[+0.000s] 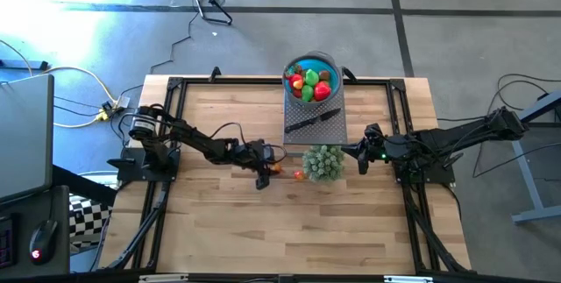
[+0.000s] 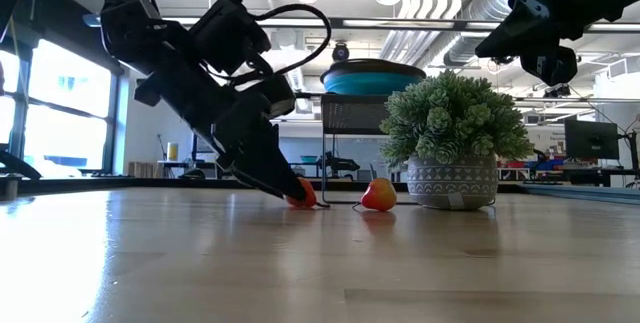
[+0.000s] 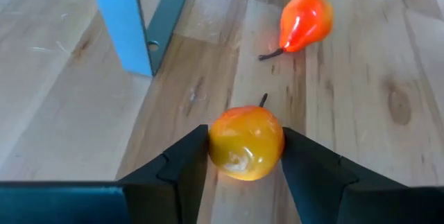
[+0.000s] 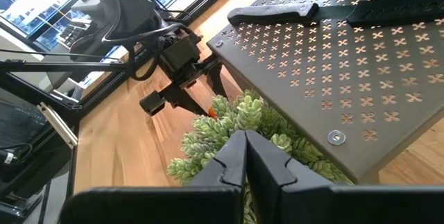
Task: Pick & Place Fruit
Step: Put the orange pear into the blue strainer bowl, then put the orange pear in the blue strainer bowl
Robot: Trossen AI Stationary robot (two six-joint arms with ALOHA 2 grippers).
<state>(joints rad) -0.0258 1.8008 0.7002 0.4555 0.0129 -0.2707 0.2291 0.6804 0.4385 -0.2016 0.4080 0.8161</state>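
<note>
Seemingly left gripper point(image 3: 244, 156) around orange fruit point(image 3: 245, 143), contact unclear.

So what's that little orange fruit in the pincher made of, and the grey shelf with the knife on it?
The orange fruit between the left gripper fingers looks like glossy plastic: it shows bright shiny glints, though painted foam could look similar. The grey shelf seems to be painted metal, a thin, flat, matte sheet punched with neat rows of little cross-shaped holes and fixed with a bolt.

Grey floor point(image 1: 456, 20), tall windows point(image 2: 60, 103) (left side), ceiling ducts point(image 2: 450, 13) overhead.
</note>
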